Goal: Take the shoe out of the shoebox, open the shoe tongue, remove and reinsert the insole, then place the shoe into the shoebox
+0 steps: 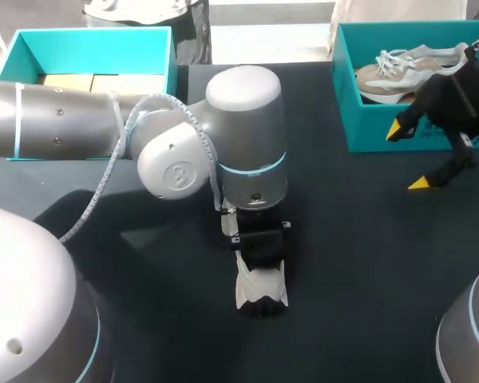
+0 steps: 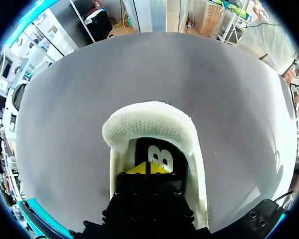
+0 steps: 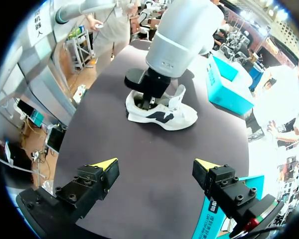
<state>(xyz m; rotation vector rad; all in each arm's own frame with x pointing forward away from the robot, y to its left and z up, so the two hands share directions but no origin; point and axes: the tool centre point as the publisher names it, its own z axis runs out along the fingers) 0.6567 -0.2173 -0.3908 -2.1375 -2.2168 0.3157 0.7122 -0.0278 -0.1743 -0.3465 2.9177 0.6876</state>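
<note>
One shoe (image 1: 261,291) sits on the table (image 1: 359,263), left gripper (image 2: 148,168) inside it, tips together. Right gripper (image 3: 156,164) gapes wide, empty.

Our left gripper (image 2: 149,168) sits inside the opening of the white shoe (image 2: 149,122), with its two yellow tips pressed together over the dark insole (image 2: 162,155). We cannot tell whether they touch it. The shoe's padded mesh edge curves around ahead of the tips. The shoe rests on the grey table (image 2: 139,69).
</note>
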